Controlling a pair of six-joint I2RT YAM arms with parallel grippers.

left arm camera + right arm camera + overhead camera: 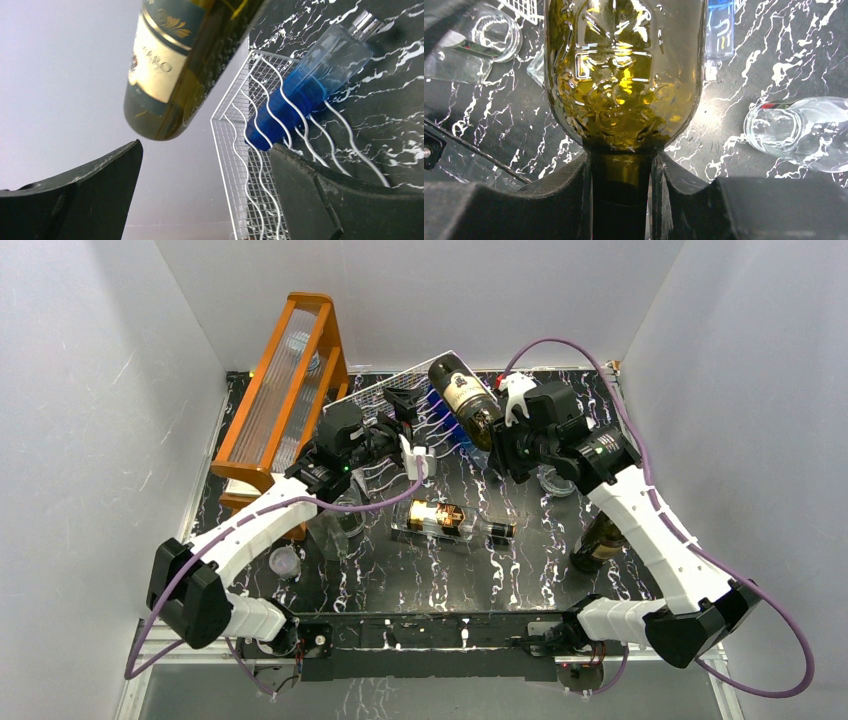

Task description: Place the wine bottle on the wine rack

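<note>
— Black marbled table (540, 570), white walls round it. Where's the dark green glass wine bottle (466, 400) with the cream label?
— Off the table, tilted in the air by the white wire wine rack (240, 150). The right pincer (621, 175) pinches its neck.
— And the left pincer (205, 195)?
— Spread wide, close beside the rack. A clear blue bottle (300, 90) lies in its wavy rows.

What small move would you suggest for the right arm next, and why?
Probably lower the wine bottle toward the wine rack, onto the wavy wires beside the blue bottle. The right gripper is shut on its neck and the bottle hangs in the air over the rack, touching no wire; those wires look free.
</note>
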